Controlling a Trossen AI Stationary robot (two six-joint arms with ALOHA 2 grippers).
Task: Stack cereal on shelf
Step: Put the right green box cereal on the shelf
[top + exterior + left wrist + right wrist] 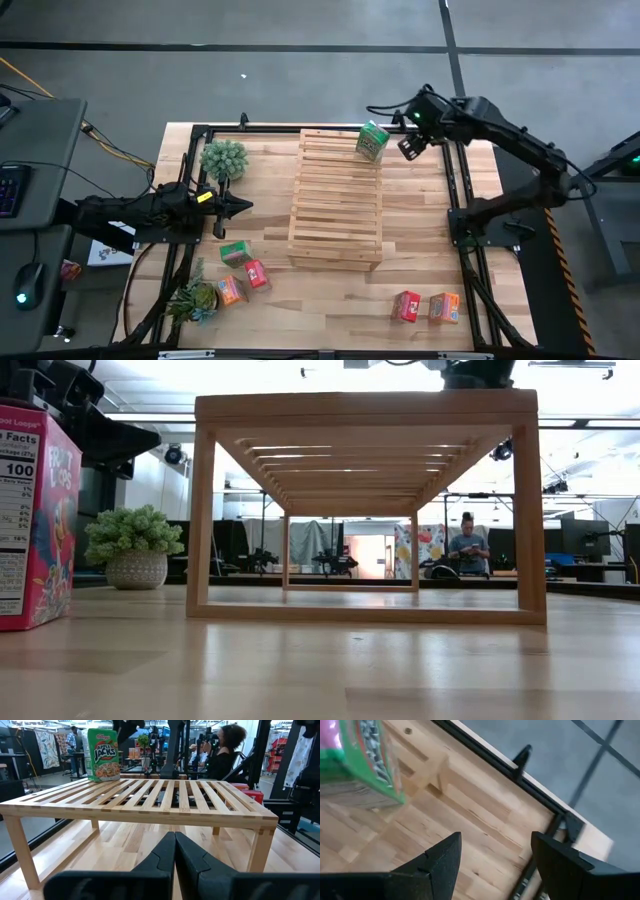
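Observation:
The shelf (336, 198), a pale slatted rack, stands on its legs mid-table. One green cereal box (372, 141) stands upright on the shelf's far right corner, and also shows in the left wrist view (102, 755) and the right wrist view (355, 765). My right gripper (410, 147) hovers open just right of that box, with nothing between its fingers (495, 840). My left gripper (235, 207) waits shut and level at the table's left, pointing at the shelf (150, 800). Other cereal boxes lie on the table: green (235, 253), red (256, 273) and orange (230, 290) near left, red (405, 306) and orange (444, 306) near right.
A potted plant (223, 159) stands far left of the shelf, another (195, 298) at the near left corner. A black frame rail (455, 185) runs along the table's right side. In the low view a red-pink box (35, 520) stands close by. People show in the room behind (225, 755).

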